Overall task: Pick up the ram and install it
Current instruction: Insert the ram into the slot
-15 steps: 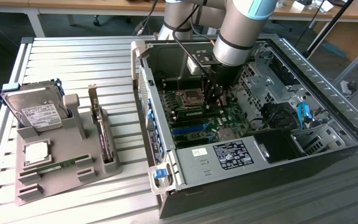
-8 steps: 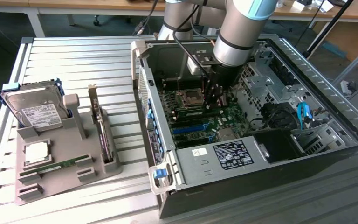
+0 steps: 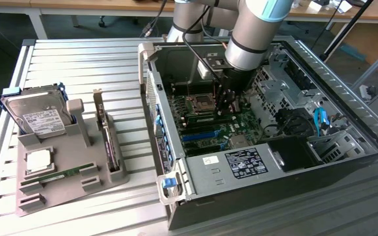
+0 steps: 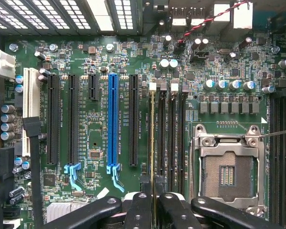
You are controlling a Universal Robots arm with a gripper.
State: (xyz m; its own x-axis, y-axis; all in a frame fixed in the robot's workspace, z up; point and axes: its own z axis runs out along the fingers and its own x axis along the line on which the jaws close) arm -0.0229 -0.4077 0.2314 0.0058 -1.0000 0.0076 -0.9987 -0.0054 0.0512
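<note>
One ram (image 4: 152, 138): a thin green stick seen edge-on, standing along the memory slot (image 4: 160, 138) nearest the card slots; I can't tell if it is seated.
Handling: light and stiff, I'd say, but brittle. Its flat faces look slick, and the chips and gold contacts want sparing. The best hold is on the top long edge, so any push goes straight down.
End effector (image 4: 152, 186): closed narrowly on the ram, one finger on each face.
Neighbours: blue slot (image 4: 113, 124) on one side, CPU socket (image 4: 227, 169) on the other.
Case (image 3: 153, 98): open, lying on the slatted surface (image 3: 77, 64), with the arm reaching in.
Tray (image 3: 110, 177): on the exterior view's left, well apart, holding a hard drive (image 3: 38, 115).
</note>
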